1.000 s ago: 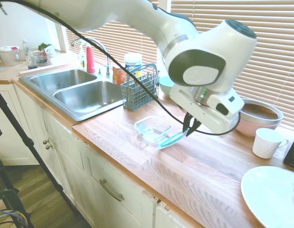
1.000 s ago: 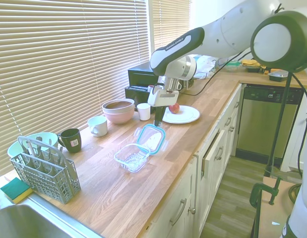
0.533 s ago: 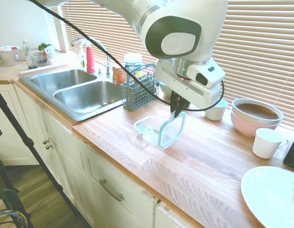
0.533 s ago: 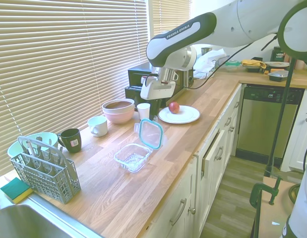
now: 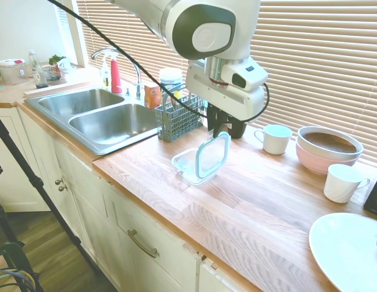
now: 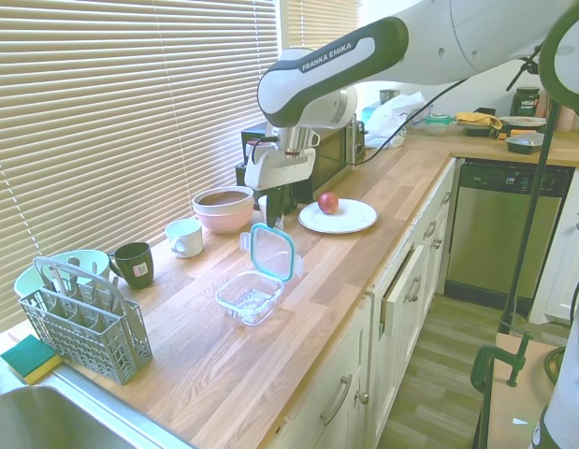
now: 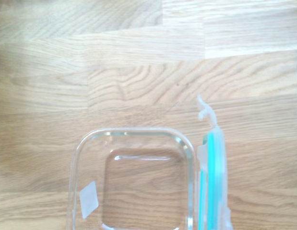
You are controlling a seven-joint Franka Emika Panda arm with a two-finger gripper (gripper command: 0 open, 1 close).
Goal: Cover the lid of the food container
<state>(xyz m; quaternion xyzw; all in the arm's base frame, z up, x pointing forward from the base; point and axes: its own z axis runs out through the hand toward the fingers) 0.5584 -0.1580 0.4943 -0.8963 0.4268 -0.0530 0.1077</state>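
The food container [image 5: 191, 165] sits open on the wooden counter [image 5: 255, 213], about midway between its front edge and the window. Just above its far side the lid [image 5: 212, 155] hangs nearly upright, teal rim facing out, its top edge pinched in the pincer [image 5: 220, 131]. Behind stand a grey cutlery basket [image 5: 179, 115], a white mug [image 5: 276, 139] and a pink bowl [image 5: 328, 149].

You see the lid [image 5: 213, 155] hanging on edge from the tool [image 5: 220, 131], just beside the food container [image 5: 192, 165] on the counter [image 5: 267, 207].
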